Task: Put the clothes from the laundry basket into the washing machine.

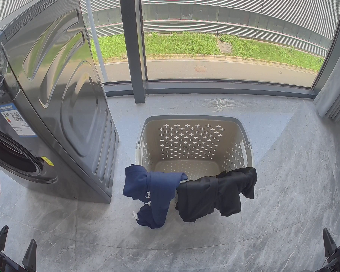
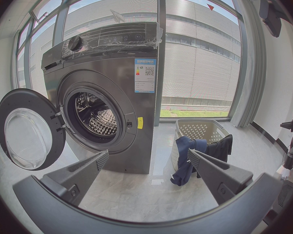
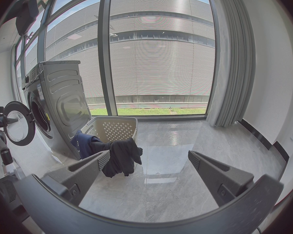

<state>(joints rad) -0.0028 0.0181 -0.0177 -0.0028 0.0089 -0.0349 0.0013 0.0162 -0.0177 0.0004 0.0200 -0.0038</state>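
Left tool [image 2: 147,152] hangs low, jaws spread apart with nothing between them. The washing machine [image 2: 120,98] stands straight ahead of it, door [image 2: 26,130] swung open. Right tool [image 3: 148,153] is likewise spread and empty. Ahead of both tools, well apart from each, the laundry basket [image 1: 194,119] sits on the floor [image 1: 291,208]. Over its rim nearest the tools hang a blue garment [image 1: 153,193], toward the left one, and a black garment [image 1: 211,195], toward the right.
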